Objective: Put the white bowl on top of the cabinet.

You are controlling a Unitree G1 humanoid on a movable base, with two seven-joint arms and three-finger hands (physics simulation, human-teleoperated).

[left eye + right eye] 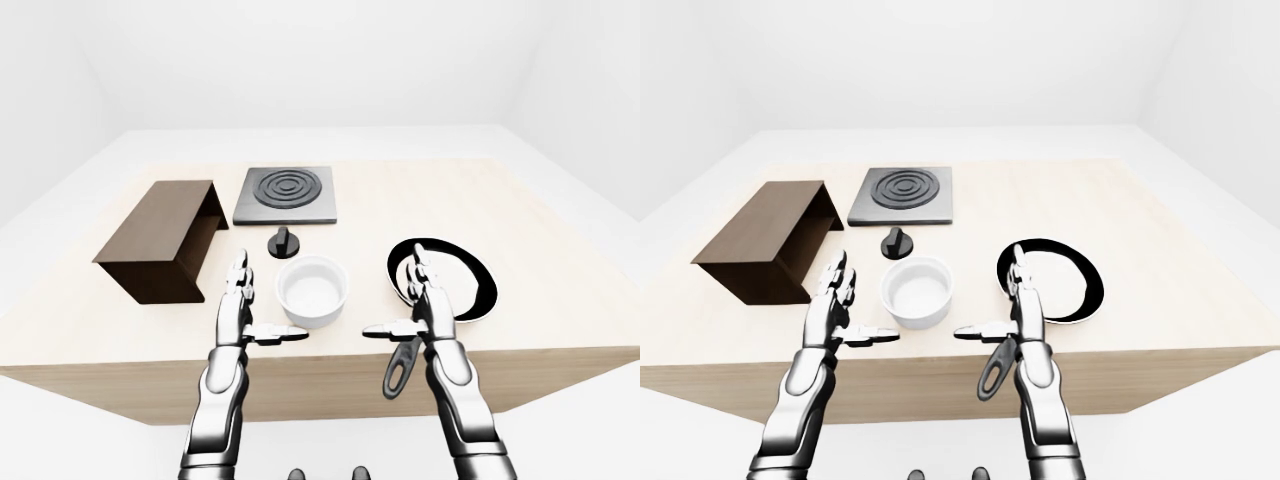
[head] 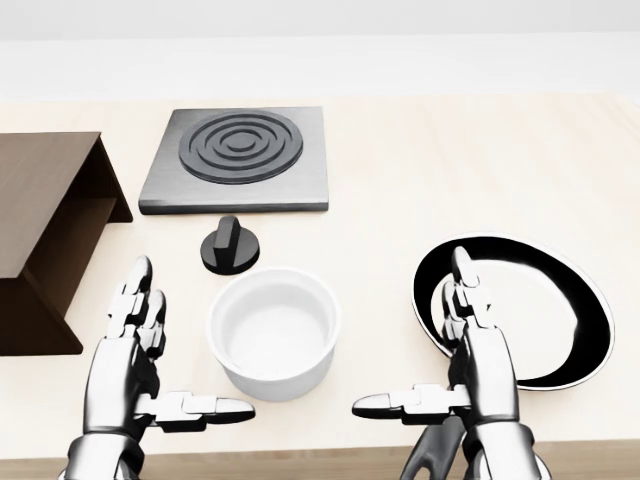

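Observation:
A white bowl stands upright on the wooden table, just below a black knob. The dark brown cabinet lies at the left of the table, its open side facing right. My left hand hovers open to the left of the bowl, thumb pointing right beneath it. My right hand is open to the bowl's right, over the frying pan's rim, thumb pointing left. Neither hand touches the bowl.
A black frying pan with a white inside sits right of the bowl, its handle reaching over the table's near edge. A grey hob plate with rings lies above a black knob. White floor surrounds the table.

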